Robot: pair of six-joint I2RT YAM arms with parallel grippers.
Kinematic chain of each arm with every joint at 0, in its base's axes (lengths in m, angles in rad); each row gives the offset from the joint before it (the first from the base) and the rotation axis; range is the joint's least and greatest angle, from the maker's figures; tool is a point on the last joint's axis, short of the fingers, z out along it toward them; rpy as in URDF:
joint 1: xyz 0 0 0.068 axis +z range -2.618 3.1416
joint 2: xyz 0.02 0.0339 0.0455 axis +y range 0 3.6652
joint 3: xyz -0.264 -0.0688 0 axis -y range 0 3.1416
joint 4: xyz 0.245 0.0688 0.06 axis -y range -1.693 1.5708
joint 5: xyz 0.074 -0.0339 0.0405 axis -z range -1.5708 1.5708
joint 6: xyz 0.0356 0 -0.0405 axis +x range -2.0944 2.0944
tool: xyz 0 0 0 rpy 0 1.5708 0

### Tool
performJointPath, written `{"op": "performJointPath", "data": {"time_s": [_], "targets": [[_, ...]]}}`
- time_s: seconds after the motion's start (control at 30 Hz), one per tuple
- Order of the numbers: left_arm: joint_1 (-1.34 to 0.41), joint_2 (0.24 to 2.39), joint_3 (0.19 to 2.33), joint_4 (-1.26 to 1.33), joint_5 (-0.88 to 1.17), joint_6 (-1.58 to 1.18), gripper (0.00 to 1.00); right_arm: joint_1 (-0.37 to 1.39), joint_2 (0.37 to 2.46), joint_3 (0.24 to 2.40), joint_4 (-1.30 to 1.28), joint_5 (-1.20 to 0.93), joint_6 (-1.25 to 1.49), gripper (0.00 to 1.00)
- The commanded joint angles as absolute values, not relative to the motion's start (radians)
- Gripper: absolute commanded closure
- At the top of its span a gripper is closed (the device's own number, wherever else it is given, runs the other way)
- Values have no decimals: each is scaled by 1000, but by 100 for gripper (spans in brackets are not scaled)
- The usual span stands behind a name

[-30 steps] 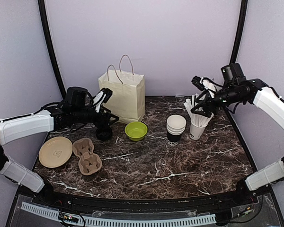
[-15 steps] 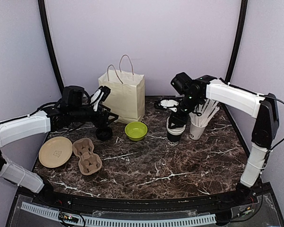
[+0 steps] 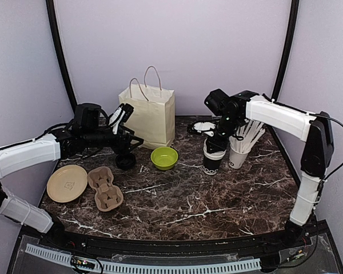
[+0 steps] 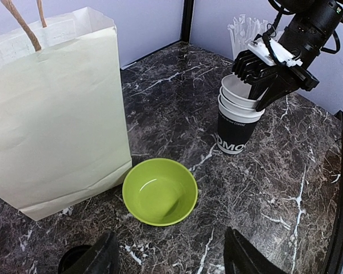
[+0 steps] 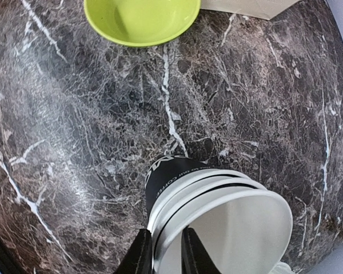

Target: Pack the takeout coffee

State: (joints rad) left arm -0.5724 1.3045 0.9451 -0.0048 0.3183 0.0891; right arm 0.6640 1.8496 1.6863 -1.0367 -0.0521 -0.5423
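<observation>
The pale lilac walls (image 3: 177,51) close in a dark marble bench (image 3: 188,205) veined with white. From the overhead camera, a cream paper bag (image 3: 148,117) with cord handles stands at about 11 o'clock, near the back edge. A lime-green bowl (image 3: 164,157) sits just in front of the bag, close to the bench's middle.

The stack of takeout coffee cups (image 3: 211,161) stands upright at about 1 o'clock, to the bowl's 3 o'clock side. It is just beside a white cup of straws (image 3: 237,157) at its own 3 o'clock. The cups have black bodies with white print and white rims, and none in the stack has a lid.

My right hand (image 3: 215,140) comes down on the stack from above. On its wrist camera the two fingers (image 5: 140,254) stand close together astride the rim of the top cup (image 5: 234,228), one outside the wall and one inside. I read that as a pinch on the rim.

My left hand (image 3: 128,147) hovers at about 9 o'clock, beside the bag. Its fingers are spread wide with nothing between them. A black lid (image 3: 126,162) lies on the bench just under it. At 8 o'clock a tan paper plate (image 3: 67,183) lies next to a moulded pulp cup carrier (image 3: 105,188).
</observation>
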Motion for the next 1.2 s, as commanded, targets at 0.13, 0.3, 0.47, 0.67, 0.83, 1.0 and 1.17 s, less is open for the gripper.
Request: {"op": "performJointPath", "data": {"time_s": [0.13,0.3,0.47,0.67,0.83,1.0,1.17], "targets": [[-577,1261,927,15,334,84,35,680,1872,1762,-1035,-57,-550,98],[-576,1268,922,27,338,70,35,695,1900,1868,-1010,-15,-572,100],[-576,1280,922,33,347,61,35,664,1937,1953,-1032,-208,-588,100],[-577,1286,918,41,355,48,35,628,2002,2075,-1071,-273,-546,100],[-605,1300,918,116,309,-107,36,638,1979,2047,-1055,-256,-557,100],[-701,1306,865,364,113,-491,13,664,1892,1870,-950,-182,-595,100],[-761,1454,885,529,46,-786,18,666,1865,1805,-921,-162,-605,100]]}}
